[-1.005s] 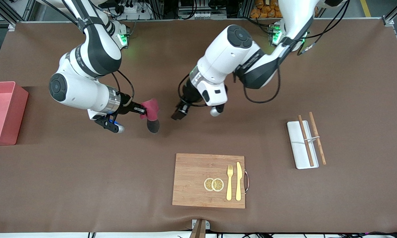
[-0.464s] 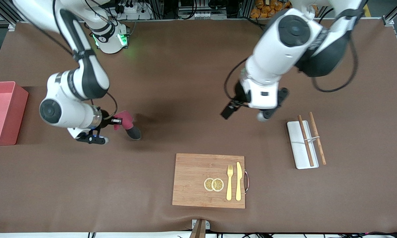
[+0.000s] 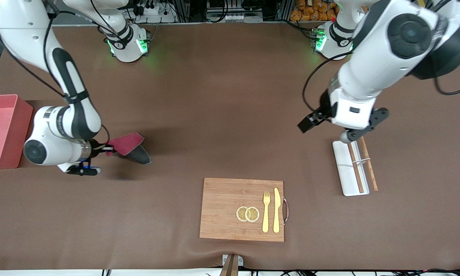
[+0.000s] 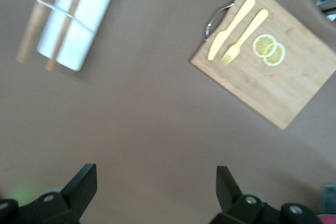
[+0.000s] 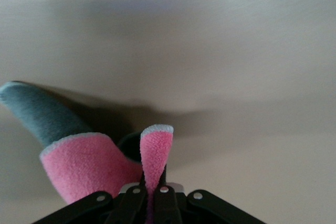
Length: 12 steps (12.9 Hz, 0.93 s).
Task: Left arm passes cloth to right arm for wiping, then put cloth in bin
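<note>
My right gripper [image 3: 108,148] is low over the table beside the bin [image 3: 0,130], shut on an edge of the cloth [image 3: 127,146]. The cloth's crimson-pink part trails from the jaws and its dark grey end [image 3: 138,157] seems to rest on the table. In the right wrist view the cloth [image 5: 84,166] is pinched between the shut gripper [image 5: 155,195]. The salmon-pink bin stands at the right arm's end of the table. My left gripper [image 3: 309,122] hangs open and empty above the table beside the white tray [image 3: 342,174]; its fingers [image 4: 79,187] stand wide apart.
A wooden board [image 3: 222,207] with a fork, a knife and two lemon slices [image 3: 247,214] lies near the front edge. The white tray with two wooden chopsticks [image 3: 367,161] lies toward the left arm's end. The left wrist view shows the board [image 4: 283,82] and tray [image 4: 100,3].
The right arm swung toward the bin with the cloth and lowered it to the table. The left gripper opened wide and its arm drew back toward the tray.
</note>
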Each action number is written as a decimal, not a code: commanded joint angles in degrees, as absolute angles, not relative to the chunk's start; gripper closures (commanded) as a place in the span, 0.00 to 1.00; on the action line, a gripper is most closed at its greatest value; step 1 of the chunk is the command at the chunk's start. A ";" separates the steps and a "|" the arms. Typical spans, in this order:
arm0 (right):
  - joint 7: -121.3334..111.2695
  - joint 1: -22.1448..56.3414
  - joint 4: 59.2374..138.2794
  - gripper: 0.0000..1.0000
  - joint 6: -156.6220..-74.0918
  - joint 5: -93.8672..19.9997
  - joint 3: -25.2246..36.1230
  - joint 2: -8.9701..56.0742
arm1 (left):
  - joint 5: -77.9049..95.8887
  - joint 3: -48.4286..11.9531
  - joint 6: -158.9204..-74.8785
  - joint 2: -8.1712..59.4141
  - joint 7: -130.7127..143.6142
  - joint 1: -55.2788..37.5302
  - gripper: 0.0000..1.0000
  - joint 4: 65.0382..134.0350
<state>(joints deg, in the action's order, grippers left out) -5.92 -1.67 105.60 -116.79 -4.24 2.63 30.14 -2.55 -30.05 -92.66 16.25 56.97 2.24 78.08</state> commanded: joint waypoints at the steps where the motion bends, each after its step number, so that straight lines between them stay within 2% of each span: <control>1: -17.79 -10.08 105.38 1.00 -119.61 -1.15 1.41 31.73 | -3.52 -30.50 -89.13 13.10 49.24 5.53 0.00 79.45; 7: -33.10 -21.25 101.53 1.00 -120.85 9.30 1.49 31.82 | -3.43 -30.06 -84.99 11.08 35.79 10.45 0.00 79.54; 12: -47.79 -28.56 97.39 1.00 -120.67 13.62 1.49 28.49 | -2.29 -14.62 -84.99 6.34 17.79 4.49 0.00 82.78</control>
<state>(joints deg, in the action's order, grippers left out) -43.82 -26.48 97.73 -121.60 12.22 2.77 31.37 -2.54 -19.58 -85.14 10.37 23.54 6.88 78.92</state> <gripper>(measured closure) 0.978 0.000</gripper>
